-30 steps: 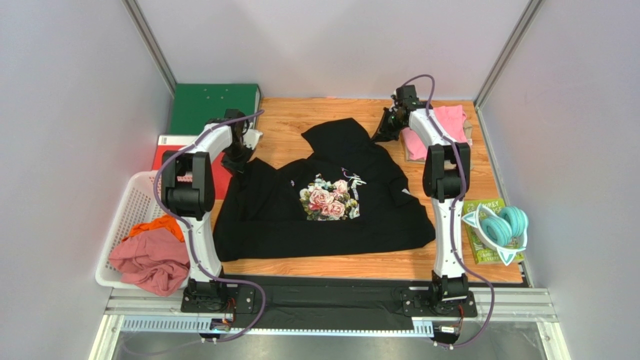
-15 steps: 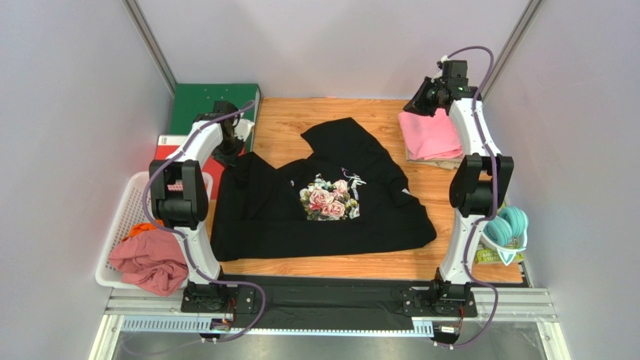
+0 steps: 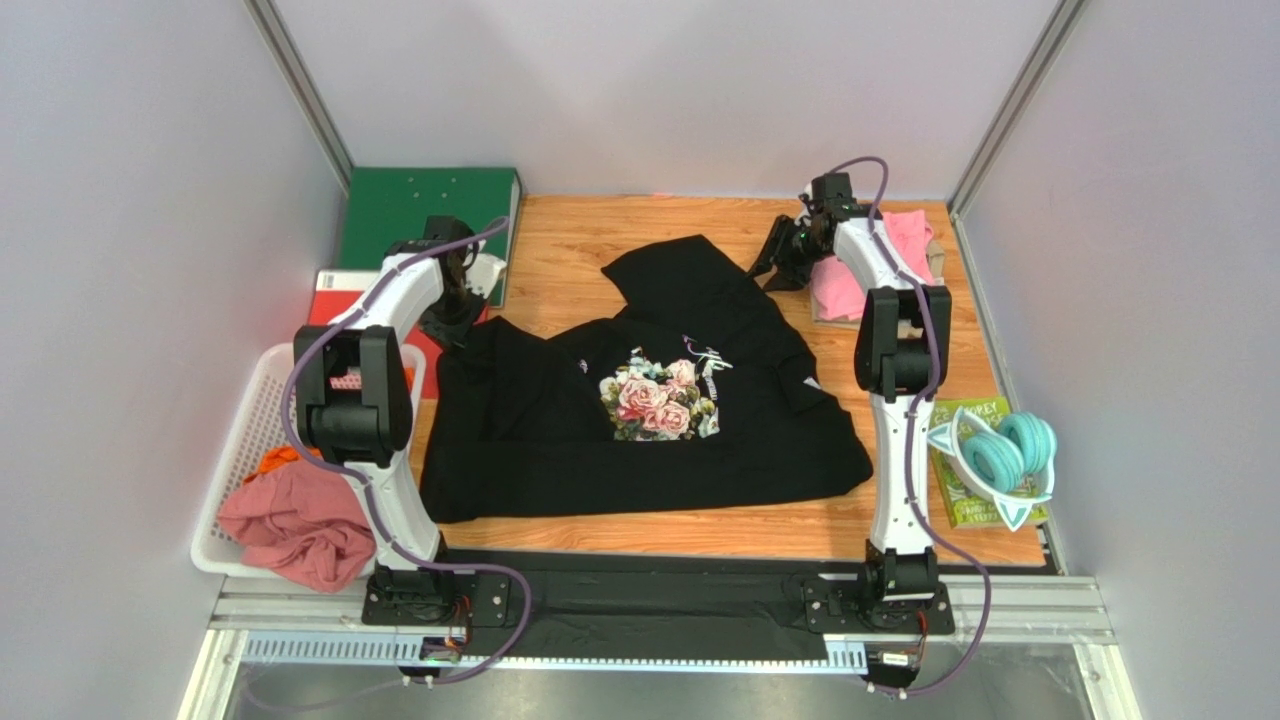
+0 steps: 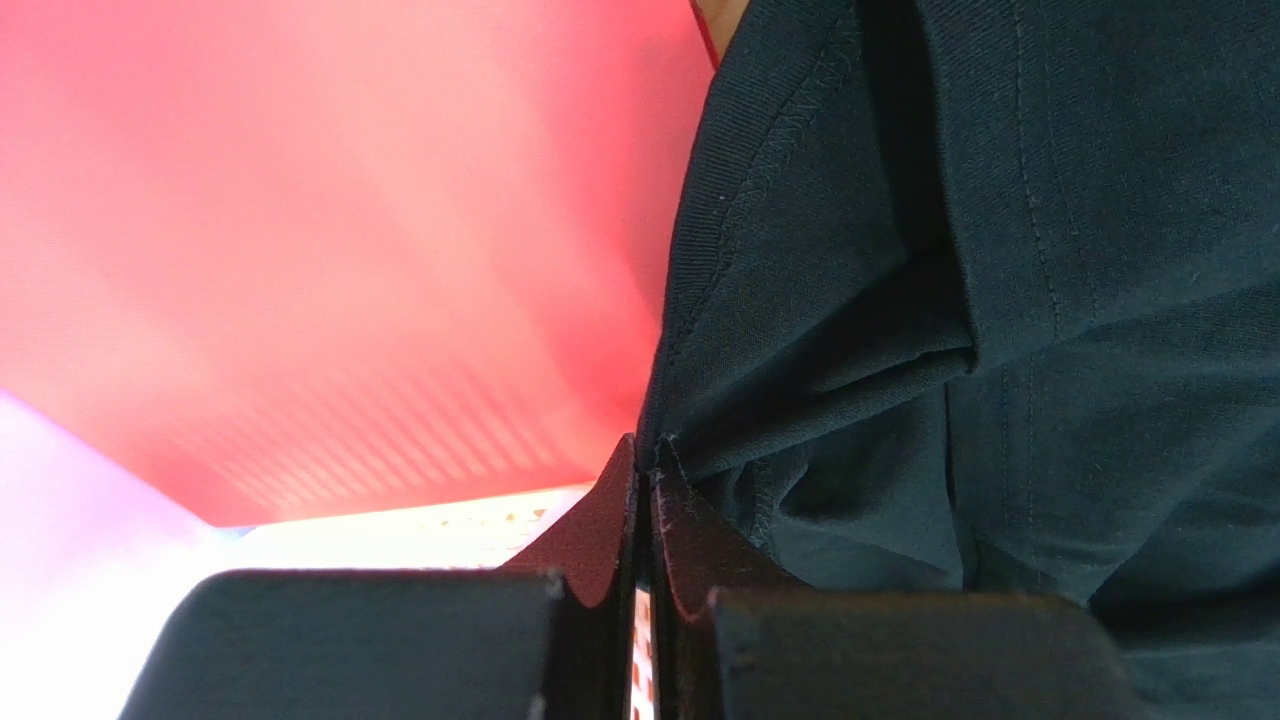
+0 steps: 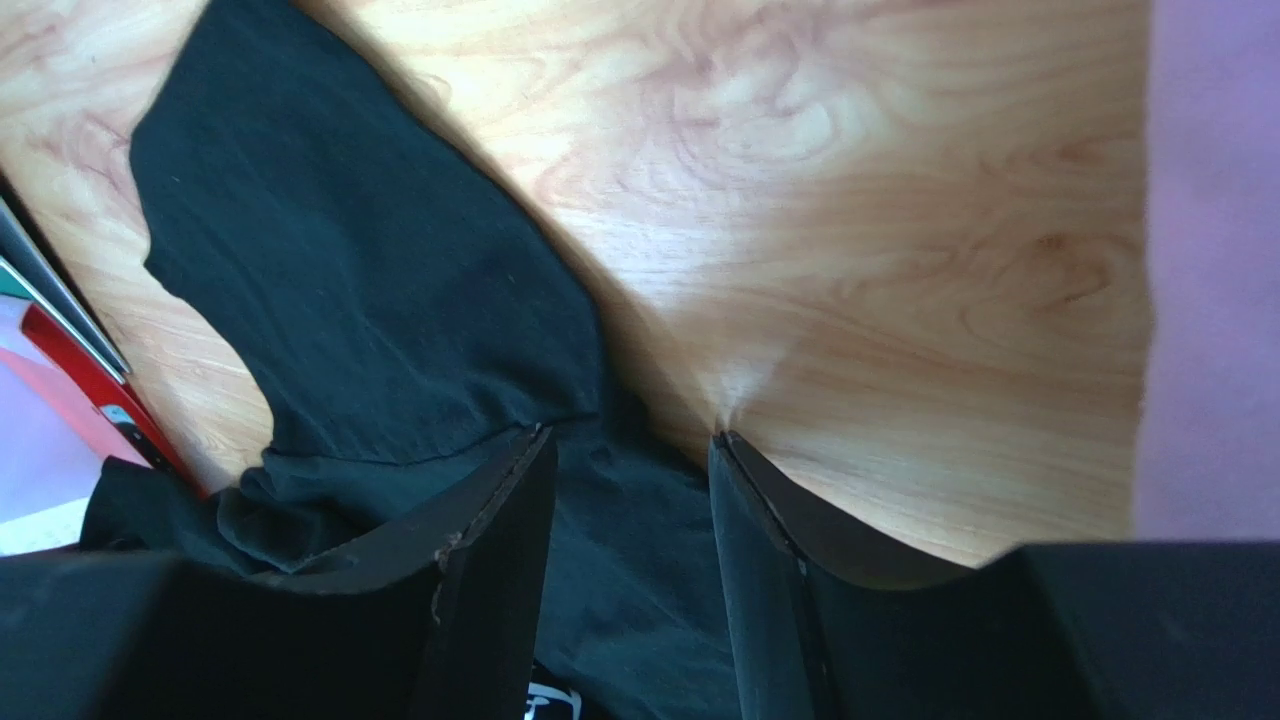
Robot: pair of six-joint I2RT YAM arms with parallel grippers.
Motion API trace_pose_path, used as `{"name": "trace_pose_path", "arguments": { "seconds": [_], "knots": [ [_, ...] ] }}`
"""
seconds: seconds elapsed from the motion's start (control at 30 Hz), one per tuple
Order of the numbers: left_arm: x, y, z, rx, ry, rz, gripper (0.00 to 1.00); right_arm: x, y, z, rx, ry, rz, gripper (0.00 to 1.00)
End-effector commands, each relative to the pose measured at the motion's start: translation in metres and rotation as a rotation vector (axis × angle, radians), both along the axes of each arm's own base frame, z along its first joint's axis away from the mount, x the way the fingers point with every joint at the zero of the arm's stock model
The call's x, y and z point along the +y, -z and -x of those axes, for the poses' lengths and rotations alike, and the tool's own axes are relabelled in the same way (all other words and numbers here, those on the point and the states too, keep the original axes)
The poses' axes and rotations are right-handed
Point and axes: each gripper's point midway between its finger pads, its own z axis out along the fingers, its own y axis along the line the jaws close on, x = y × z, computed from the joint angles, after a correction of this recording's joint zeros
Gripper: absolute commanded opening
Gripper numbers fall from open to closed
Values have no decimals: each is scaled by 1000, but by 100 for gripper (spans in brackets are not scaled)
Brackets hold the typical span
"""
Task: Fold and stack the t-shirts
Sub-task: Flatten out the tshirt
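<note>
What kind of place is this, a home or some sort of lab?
Probably a lab test cell: two robot arms bolted by a wooden table, blank walls around it, shirts staged in a basket.

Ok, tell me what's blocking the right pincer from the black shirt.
Nothing visible. The open right pincer hangs directly over the edge of the large black rose-print cloth t-shirt, with wooden tabletop and the folded pink cloth beside it.

Left end effector (image 4: 646, 468) closed, right (image 5: 631, 444) parted
</note>
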Motion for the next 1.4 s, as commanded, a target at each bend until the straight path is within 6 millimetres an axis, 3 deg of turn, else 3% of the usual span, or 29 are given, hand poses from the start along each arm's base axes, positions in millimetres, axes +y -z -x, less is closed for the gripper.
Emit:
{"name": "trace_pose_path", "arguments": {
  "seconds": [0.0, 0.23, 0.47, 0.67, 0.83, 0.87, 0.9, 0.97, 1.07, 1.17, 1.2, 1.23, 1.33, 1.37],
  "knots": [
    [5, -22, -7, -67, 8, -11, 0, -4, -13, -13, -51, -9, 4, 48],
    [5, -23, -7, -71, 12, -14, 0, 3, -6, -13, -36, -18, -35, 39],
    [4, -25, -7, -72, 15, -5, 0, 8, 0, -14, -35, -33, -38, 43],
    [4, -24, -7, -70, 17, -8, 0, 15, -3, -18, -47, -49, -84, 40],
    [3, -25, -8, -75, 14, -3, 0, 23, 1, -14, -34, -67, -108, 24],
    [3, -26, -9, -77, 12, -3, 0, 25, 2, -12, -28, -70, -112, 19],
    [3, -25, -9, -75, 14, -3, 0, 26, 2, -11, -24, -71, -118, 6],
    [3, -26, -10, -76, 11, -1, 0, 26, -1, -11, -28, -71, -120, 0],
    [3, -27, -10, -79, 11, -2, 0, 24, -12, -12, -50, -67, -111, 0],
    [4, -28, -10, -80, 15, -13, 0, 17, -40, -18, -108, -52, -95, 0],
    [7, -29, -10, -81, 15, -23, 0, 13, -62, -20, -145, -40, -94, 0],
    [8, -31, -11, -90, 16, -30, 0, 9, -71, -21, -161, -32, -92, 0],
    [13, -36, -12, -104, 18, -45, 0, -6, -108, -20, -222, -1, -79, 0],
    [14, -37, -12, -107, 16, -45, 0, -27, -114, -22, -233, 37, -70, 0]
  ]
}}
